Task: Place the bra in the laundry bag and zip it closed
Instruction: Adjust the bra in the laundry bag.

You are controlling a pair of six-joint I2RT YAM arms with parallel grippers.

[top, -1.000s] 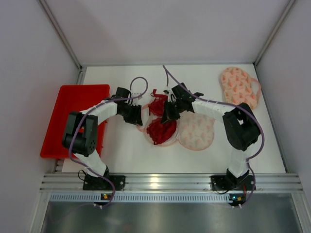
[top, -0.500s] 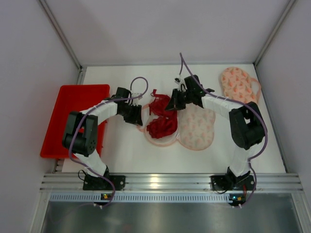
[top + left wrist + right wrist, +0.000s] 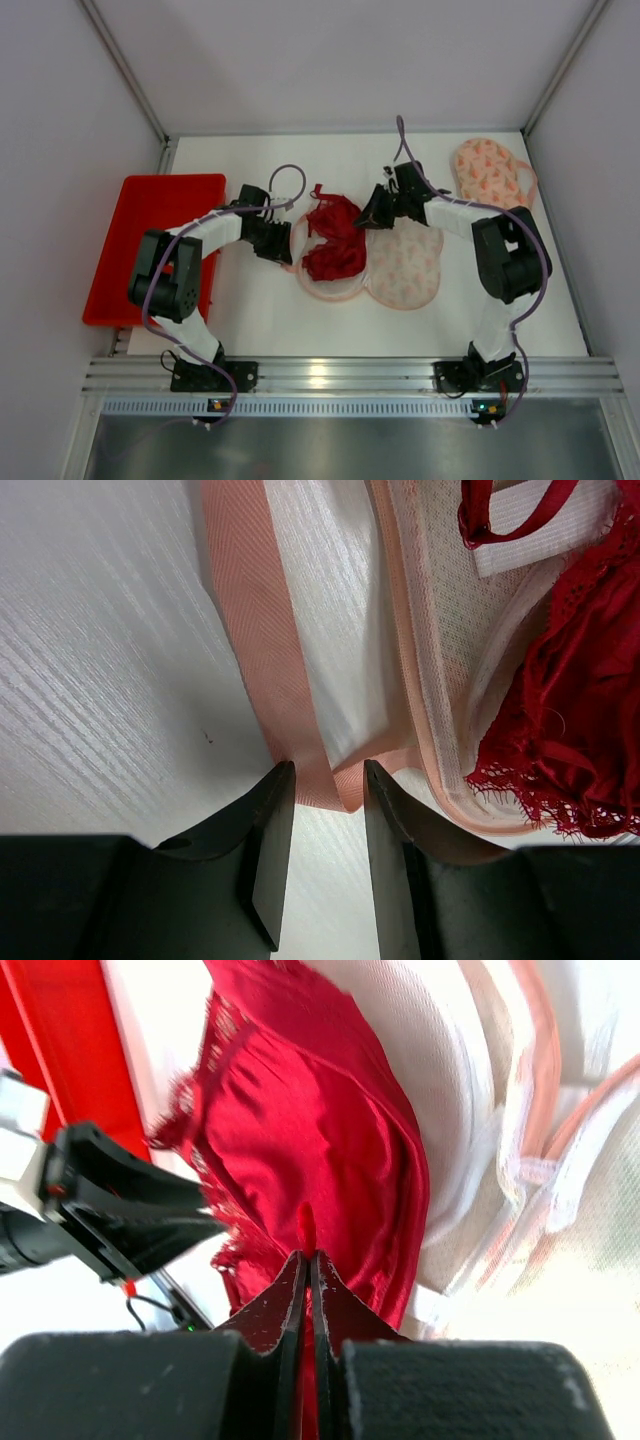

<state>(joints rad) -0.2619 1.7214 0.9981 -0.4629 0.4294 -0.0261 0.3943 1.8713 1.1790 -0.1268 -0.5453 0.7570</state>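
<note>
The red lace bra lies bunched in the left, opened half of the pink-and-white mesh laundry bag at mid table. My right gripper is at the bra's back right edge, shut on a thin red bra strap; the red cup hangs just beyond the tips. My left gripper is at the bag's left edge. Its jaws stand a narrow gap apart, with the fold of the bag's pink ribbon strap caught between the tips. The bra's lace lies inside the bag's rim.
A red tray lies at the left edge of the table. A second patterned bag lies at the back right corner. White walls close in the back and both sides.
My right gripper has moved from over the bra toward the back right, still holding the red strap. The bra has spread a little. My left gripper has barely moved.
</note>
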